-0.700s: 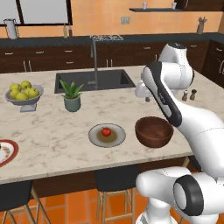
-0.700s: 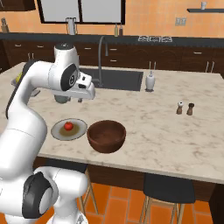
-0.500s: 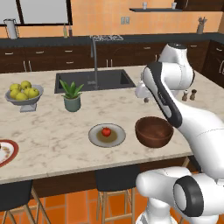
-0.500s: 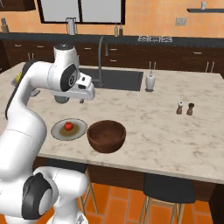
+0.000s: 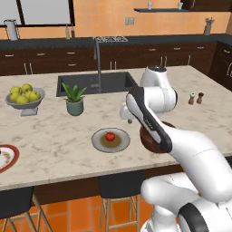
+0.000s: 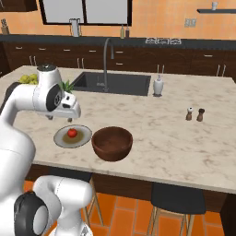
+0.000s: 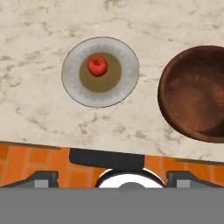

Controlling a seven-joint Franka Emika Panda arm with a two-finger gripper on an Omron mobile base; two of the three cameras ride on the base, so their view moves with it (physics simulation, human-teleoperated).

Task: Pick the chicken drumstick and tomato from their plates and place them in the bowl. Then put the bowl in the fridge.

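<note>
Marbled stone covers the long desk (image 5: pixel 54 140) at the middle of a dark-cabineted kitchen with orange walls, a black sink (image 5: pixel 97 83) sunk into its far side. Near the front edge sits the grey-rimmed plate (image 7: pixel 100 71) with a brownish centre, and the tomato (image 7: pixel 97 65) rests on that centre. Just beside the plate, apart from it, stands the dark brown bowl (image 6: pixel 112 143), with nothing visible inside. At the desk's left end, a red-rimmed white plate (image 5: pixel 10 157) lies partly cut off by the picture edge. The pincer (image 6: pixel 59 118) hangs above the desk near the tomato's plate, its jaws spread wide and holding nothing. A grey footed bowl of yellow-green apples (image 5: pixel 25 96) and a small potted plant (image 5: pixel 74 99) stand further back, and two shakers (image 6: pixel 194 114) sit close together to the right.
</note>
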